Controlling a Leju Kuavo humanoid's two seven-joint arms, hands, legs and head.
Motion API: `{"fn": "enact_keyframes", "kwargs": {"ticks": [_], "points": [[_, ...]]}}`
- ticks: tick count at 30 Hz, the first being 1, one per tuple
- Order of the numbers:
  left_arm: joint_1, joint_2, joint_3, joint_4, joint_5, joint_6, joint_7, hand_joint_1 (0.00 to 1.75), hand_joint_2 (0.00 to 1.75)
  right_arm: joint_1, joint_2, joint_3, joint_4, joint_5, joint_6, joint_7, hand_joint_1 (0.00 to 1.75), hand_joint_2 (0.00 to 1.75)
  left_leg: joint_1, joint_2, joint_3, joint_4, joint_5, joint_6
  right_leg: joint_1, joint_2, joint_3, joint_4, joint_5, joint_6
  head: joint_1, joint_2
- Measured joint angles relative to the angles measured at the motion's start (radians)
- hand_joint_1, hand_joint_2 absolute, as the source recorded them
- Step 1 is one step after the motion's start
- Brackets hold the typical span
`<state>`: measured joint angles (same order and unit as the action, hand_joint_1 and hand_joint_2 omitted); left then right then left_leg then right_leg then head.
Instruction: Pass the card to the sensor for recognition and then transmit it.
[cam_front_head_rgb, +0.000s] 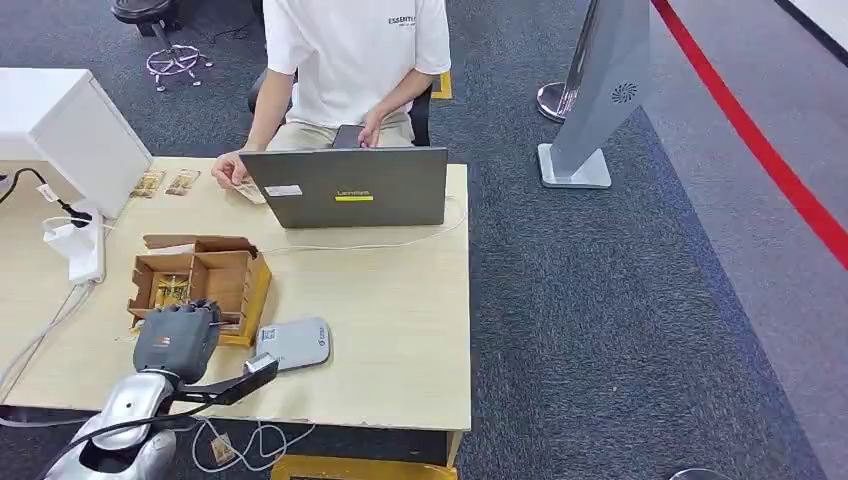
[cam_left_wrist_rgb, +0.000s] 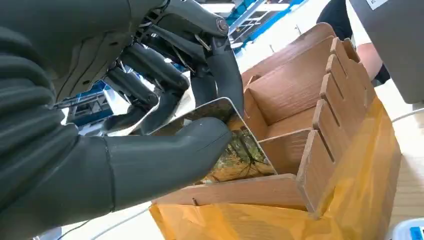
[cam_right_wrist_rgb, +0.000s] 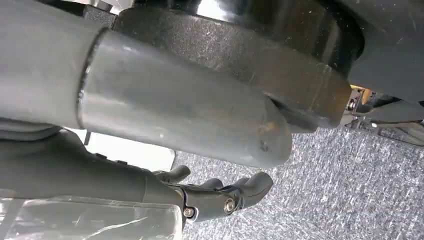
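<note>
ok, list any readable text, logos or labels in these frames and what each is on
"ESSENTI…", cut off by the arm: chest of the person's white T-shirt.
Yellow strip with dark lettering on the laptop lid: too small to read.
White sticker on that lid: blurred.
Grey card reader with a blue mark: unreadable.
Grey stand: round swirl logo, no words.
Card pinched by the left hand at the wooden box: a picture, no readable text.

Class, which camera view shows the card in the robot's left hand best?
The left wrist view: the card fills the middle, pinched between thumb and fingers of the left hand over the wooden box. In the head view the hand covers it. The right wrist view faces the carpet.
</note>
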<state>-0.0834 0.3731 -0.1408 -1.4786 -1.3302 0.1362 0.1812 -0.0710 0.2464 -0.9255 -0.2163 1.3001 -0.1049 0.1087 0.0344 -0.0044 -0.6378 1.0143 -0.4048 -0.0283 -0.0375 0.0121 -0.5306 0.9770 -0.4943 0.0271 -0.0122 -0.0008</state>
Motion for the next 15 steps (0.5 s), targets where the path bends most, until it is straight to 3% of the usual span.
{"fn": "enact_keyframes", "kwargs": {"ticks": [10,15], "points": [[0.000,-0.008,0.000,-0.009,0.010,0.043,-0.014,1.75,1.75,0.000,0.000,0.000,0.000,-0.001,-0.001,0.000,0.00,0.00,0.000,0.000,0.000,0.000,0.000,0.000,0.000,0.000,0.000,0.000,0.000,0.000,0.000,0.000],[0.031,0.008,-0.017,-0.136,0.051,0.042,-0.047,1.75,1.75,0.001,0.000,-0.009,0.000,-0.016,-0.005,-0.007,0.00,0.00,0.000,0.000,0.000,0.000,0.000,0.000,0.000,0.000,0.000,0.000,0.000,0.000,0.000,0.000]]}}
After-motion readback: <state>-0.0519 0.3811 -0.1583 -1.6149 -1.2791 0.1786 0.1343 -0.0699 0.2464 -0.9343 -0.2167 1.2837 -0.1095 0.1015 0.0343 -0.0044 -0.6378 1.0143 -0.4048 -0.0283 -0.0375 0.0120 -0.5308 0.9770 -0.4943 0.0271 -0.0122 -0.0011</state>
